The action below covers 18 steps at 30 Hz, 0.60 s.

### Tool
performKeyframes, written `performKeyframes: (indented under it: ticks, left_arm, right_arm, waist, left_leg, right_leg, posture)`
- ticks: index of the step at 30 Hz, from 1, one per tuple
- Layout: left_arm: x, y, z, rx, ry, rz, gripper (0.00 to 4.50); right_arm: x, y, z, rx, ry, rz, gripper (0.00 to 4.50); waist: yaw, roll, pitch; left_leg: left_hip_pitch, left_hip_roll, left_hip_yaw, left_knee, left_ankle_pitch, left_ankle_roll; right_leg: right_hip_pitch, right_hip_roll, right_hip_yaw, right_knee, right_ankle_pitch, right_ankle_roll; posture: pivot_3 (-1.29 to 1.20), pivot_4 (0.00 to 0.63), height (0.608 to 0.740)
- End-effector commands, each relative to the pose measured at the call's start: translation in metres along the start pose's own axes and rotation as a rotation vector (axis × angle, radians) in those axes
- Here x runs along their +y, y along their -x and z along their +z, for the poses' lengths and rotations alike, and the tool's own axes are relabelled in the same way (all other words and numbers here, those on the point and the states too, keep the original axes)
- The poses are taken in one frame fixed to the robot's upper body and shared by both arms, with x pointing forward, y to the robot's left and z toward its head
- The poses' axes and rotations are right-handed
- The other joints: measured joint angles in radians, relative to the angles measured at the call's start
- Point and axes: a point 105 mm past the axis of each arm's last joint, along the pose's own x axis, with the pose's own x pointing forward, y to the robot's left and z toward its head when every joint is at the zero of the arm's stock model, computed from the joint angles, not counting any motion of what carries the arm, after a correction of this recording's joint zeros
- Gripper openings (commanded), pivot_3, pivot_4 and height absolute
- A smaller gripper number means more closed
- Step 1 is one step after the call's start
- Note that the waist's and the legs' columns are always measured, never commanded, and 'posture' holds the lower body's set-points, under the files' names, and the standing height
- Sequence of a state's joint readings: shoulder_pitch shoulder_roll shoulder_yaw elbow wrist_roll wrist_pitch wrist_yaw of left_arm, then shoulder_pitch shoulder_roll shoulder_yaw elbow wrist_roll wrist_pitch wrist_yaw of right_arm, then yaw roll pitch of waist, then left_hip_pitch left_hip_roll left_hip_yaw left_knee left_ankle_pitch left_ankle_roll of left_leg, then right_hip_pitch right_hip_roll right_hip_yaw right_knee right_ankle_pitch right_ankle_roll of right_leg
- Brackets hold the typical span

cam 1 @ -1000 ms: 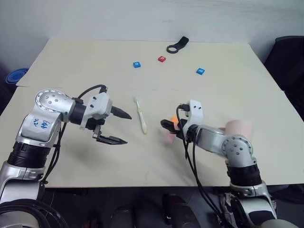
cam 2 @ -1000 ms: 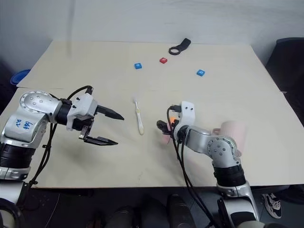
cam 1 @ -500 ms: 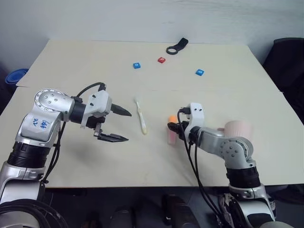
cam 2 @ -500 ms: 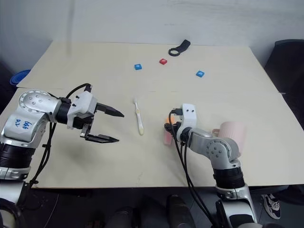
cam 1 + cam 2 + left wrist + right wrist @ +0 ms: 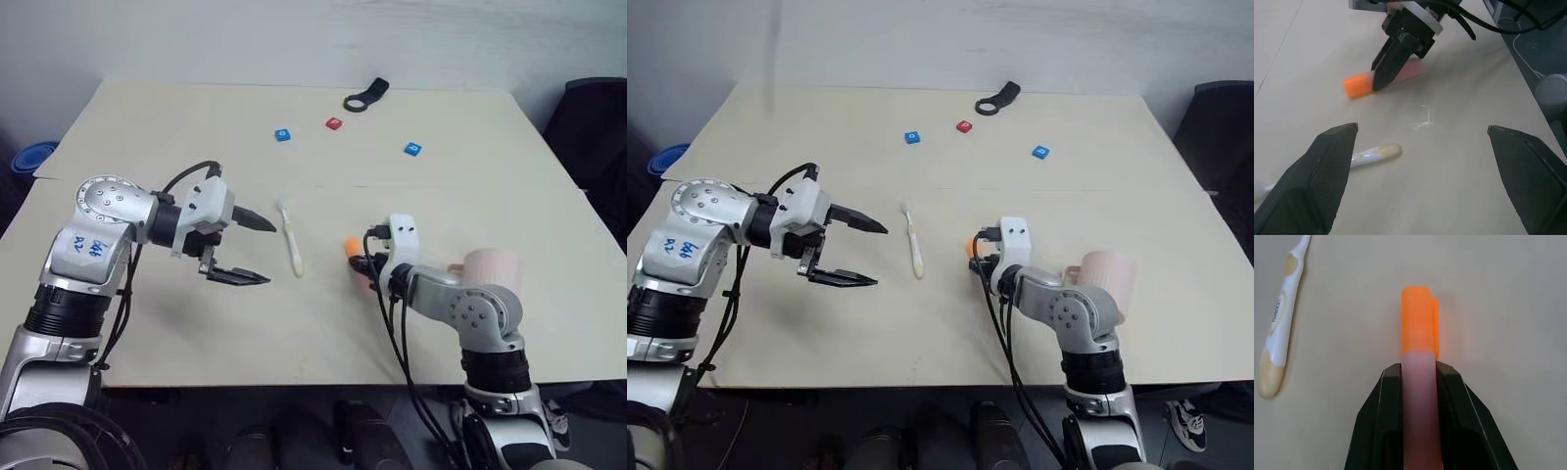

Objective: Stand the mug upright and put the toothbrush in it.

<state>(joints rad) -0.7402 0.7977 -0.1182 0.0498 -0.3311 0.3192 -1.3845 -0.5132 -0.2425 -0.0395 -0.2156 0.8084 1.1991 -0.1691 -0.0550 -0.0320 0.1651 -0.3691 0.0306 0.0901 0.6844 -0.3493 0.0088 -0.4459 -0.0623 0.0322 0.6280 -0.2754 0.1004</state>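
The right claw point(image 5: 1419, 382) is clenched on a pink-and-orange marker point(image 5: 1419, 328); the toothbrush point(image 5: 291, 238) lies between it and the released left claw point(image 5: 257, 250).

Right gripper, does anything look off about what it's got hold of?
No. The right gripper is shut on the pink-and-orange marker. The toothbrush lies untouched on the table beside it, and the mug sits behind the right arm, not gripped.
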Motion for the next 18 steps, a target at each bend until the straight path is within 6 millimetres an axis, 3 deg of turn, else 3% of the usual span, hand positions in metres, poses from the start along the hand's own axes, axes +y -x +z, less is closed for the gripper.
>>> performKeyframes:
  ticks: [1,4,7,9,11,15,18]
  left_arm:
    - [0.002,-0.003,0.017,-0.072,-0.033,0.008,4.50]
    - [0.006,-0.012,0.029,-0.151,-0.030,0.014,4.50]
    - [0.007,-0.021,0.037,-0.208,-0.031,0.009,4.50]
    - [0.007,-0.029,0.038,-0.224,-0.041,-0.005,4.50]
    - [0.007,-0.035,0.036,-0.223,-0.054,-0.018,4.50]
    - [0.012,-0.042,0.038,-0.244,-0.067,-0.034,4.50]
    - [0.017,-0.051,0.047,-0.269,-0.094,-0.060,4.50]
  right_arm:
    - [-0.009,0.036,0.043,-0.118,0.054,0.013,0.45]
    - [-0.064,0.095,0.100,-0.284,0.087,-0.186,0.45]
    - [-0.128,0.162,0.123,-0.375,0.084,-0.444,0.45]
    - [-0.164,0.200,0.117,-0.379,0.052,-0.578,0.45]
    - [-0.190,0.226,0.104,-0.365,0.013,-0.667,0.45]
    - [-0.216,0.241,0.072,-0.325,-0.040,-0.778,0.45]
    - [-0.226,0.240,0.046,-0.331,-0.085,-0.805,1.51]
  waist:
    - [0.002,0.002,0.001]
    - [0.021,0.013,0.008]
    - [0.047,0.014,0.008]
    - [0.056,0.012,0.007]
    - [0.056,0.012,0.007]
    - [0.042,0.013,0.008]
    - [0.032,0.013,0.008]
  left_leg:
    - [-0.001,0.000,0.000,0.000,0.000,0.000]
    - [-0.003,-0.005,0.001,0.001,0.001,0.003]
    - [-0.005,-0.007,0.000,0.000,0.000,0.005]
    - [-0.006,-0.006,0.000,-0.001,-0.002,0.006]
    - [-0.006,-0.006,0.001,-0.001,-0.002,0.006]
    - [-0.003,-0.008,0.010,-0.001,-0.002,0.008]
    - [0.000,-0.011,0.010,0.000,0.002,0.011]
  right_leg:
    - [-0.001,0.000,0.000,0.000,0.000,0.000]
    - [-0.002,-0.001,-0.002,-0.001,0.001,0.002]
    - [-0.002,-0.001,-0.002,-0.004,0.002,0.003]
    - [-0.001,0.001,-0.002,-0.009,0.002,0.003]
    - [0.000,0.001,-0.001,-0.010,0.001,0.004]
    - [0.000,0.001,0.002,-0.011,0.005,0.011]
    - [0.002,0.001,0.005,-0.013,0.008,0.014]
  posture:
    - [0.00,0.150,0.740]
    - [0.00,0.150,0.740]
    - [0.00,0.150,0.740]
    - [0.00,0.150,0.740]
    - [0.00,0.150,0.740]
    - [0.00,0.150,0.740]
    - [0.00,0.150,0.740]
